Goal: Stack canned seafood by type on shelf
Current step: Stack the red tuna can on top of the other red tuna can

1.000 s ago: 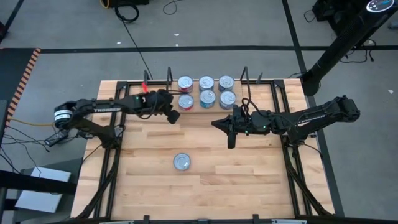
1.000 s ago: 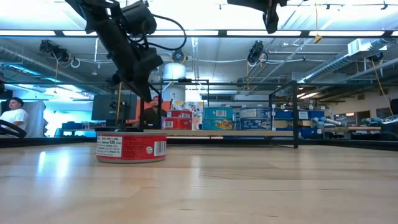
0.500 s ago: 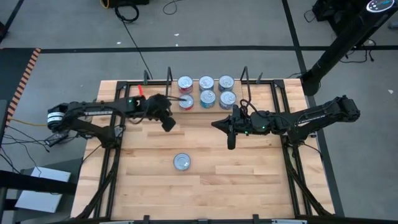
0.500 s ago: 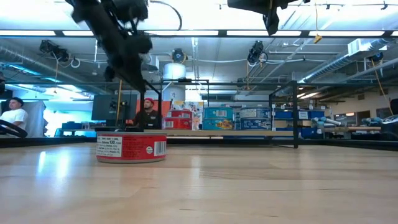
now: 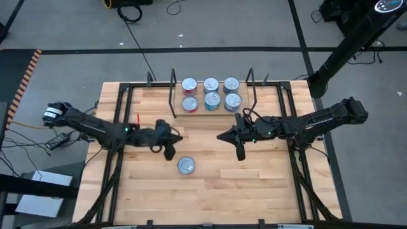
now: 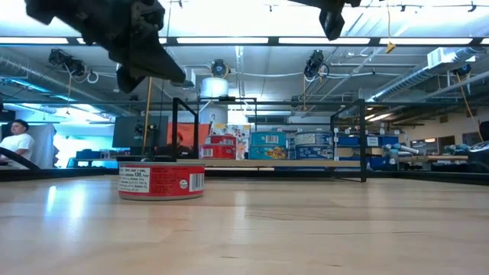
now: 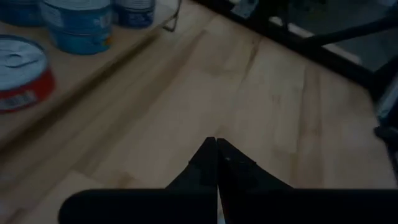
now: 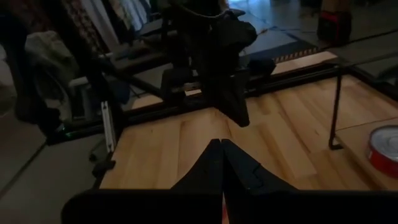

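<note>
A single red-labelled tin (image 5: pixel 186 165) (image 6: pixel 161 181) rests on its base on the table, near the middle. Six more tins stand on the shelf (image 5: pixel 180 94) at the far edge, between two black wire end frames. The red ones (image 5: pixel 189 104) are at its left end and the blue ones (image 5: pixel 212 100) fill the middle and right. My left gripper (image 5: pixel 170 152) (image 7: pixel 216 144) hovers shut, just left of and beyond the single tin, holding nothing. My right gripper (image 5: pixel 240 153) (image 8: pixel 222 143) hovers shut to the tin's right, also holding nothing.
Black frame rails (image 5: pixel 121 127) run along the table's left and right sides. Bare wood lies between the shelf and the single tin. In the low view, people (image 6: pixel 15 140) show in the room beyond the table.
My left gripper has swung away from the shelf's left end toward the table's near edge. It now hangs close to the single tin, and it stayed shut. No tin has moved.
</note>
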`<state>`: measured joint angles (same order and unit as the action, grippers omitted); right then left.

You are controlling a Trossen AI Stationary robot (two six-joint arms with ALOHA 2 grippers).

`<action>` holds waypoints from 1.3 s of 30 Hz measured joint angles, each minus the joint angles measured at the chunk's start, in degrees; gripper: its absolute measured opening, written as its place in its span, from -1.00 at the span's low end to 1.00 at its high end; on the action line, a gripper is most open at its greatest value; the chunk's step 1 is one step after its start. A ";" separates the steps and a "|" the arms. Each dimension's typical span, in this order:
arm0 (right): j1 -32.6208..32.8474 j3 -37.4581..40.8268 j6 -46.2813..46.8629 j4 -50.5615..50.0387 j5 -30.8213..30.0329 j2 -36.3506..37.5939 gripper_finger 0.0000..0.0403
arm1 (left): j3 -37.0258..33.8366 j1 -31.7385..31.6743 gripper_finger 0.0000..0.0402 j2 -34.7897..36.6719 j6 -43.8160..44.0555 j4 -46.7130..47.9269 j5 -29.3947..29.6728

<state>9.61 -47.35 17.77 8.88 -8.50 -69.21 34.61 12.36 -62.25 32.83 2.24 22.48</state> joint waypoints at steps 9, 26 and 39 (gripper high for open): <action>6.63 -3.25 0.36 -0.61 -9.73 -2.47 -0.98 | -12.62 3.58 -1.00 -0.17 -1.09 -19.85 -1.15; 11.13 -25.69 3.66 -7.66 -5.08 -32.06 -0.98 | -22.49 3.30 -1.00 -1.14 -11.52 -31.34 -2.63; 12.00 -30.38 5.08 -8.18 -4.76 -44.68 -0.98 | -26.39 3.37 -1.00 -11.93 -11.86 -44.18 -2.79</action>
<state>21.61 -77.73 22.86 0.70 -13.25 -113.89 8.22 15.73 -74.18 20.97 -41.94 19.70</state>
